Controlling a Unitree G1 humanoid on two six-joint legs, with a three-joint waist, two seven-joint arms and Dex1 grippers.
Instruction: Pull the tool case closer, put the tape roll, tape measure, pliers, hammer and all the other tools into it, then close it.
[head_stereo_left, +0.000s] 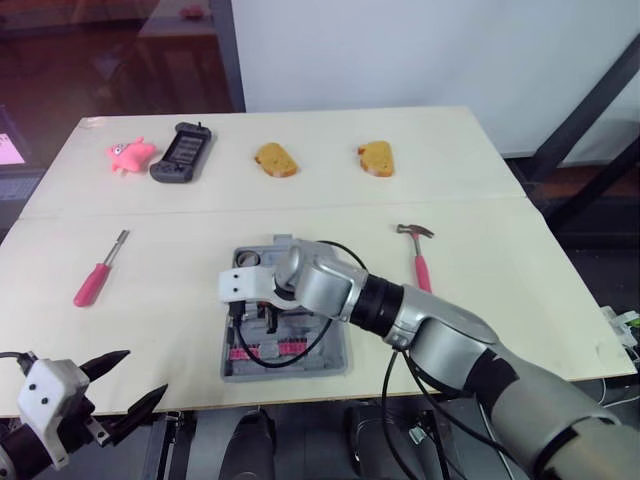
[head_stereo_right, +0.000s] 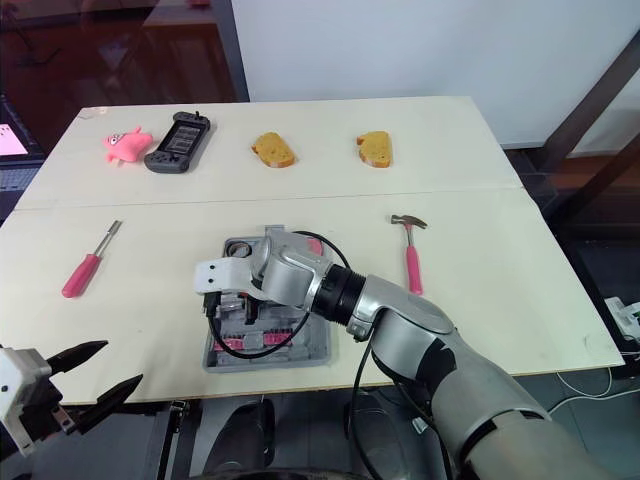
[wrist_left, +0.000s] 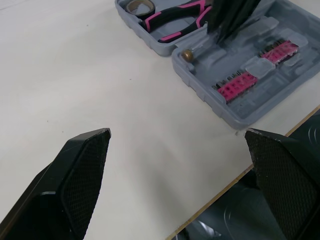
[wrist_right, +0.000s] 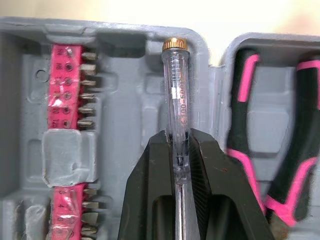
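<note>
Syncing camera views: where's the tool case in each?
Left eye: tool case at near edge of table, centre.
Right eye: case same place.
Left wrist: case beyond open left gripper.
Right wrist: case close behind right gripper gripping tester pen.
Shared: pink bit strips.

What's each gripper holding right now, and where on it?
Right gripper pinches the clear tester screwdriver on its barrel, with the brass-capped end free. Left gripper is open and empty.
</note>
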